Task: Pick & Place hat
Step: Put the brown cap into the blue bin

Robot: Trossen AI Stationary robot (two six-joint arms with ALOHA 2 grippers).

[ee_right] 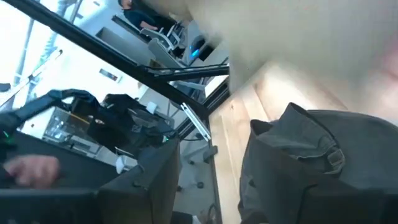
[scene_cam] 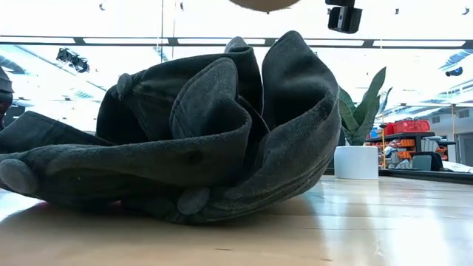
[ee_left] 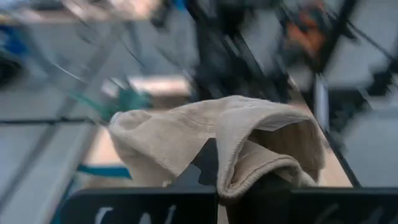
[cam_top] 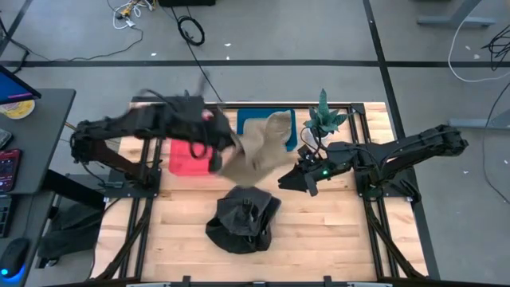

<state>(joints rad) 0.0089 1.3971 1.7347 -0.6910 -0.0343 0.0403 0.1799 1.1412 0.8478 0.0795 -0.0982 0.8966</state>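
Above the back half of the wooden table, your left gripper holds the soft beige knitted hat in the air, fingers clamped on its fabric; the left wrist view shows the cloth folded over and pinched between them. You seem to be carrying it over the flat blue tray and beside the red box, so the grip at one edge lets the rest hang free for a drop.

Your right gripper waits low near the small potted plant in a white pot, empty as far as you can see; its fingers are about halfway apart.

From above, the crumpled dark grey cloth hat lies untouched at the table's front middle. Only the low view shows how it sits: collapsed on its brim, folds standing up. That view barely catches the beige hat at its upper edge. The right wrist view adds the dark hat's buckled strap.
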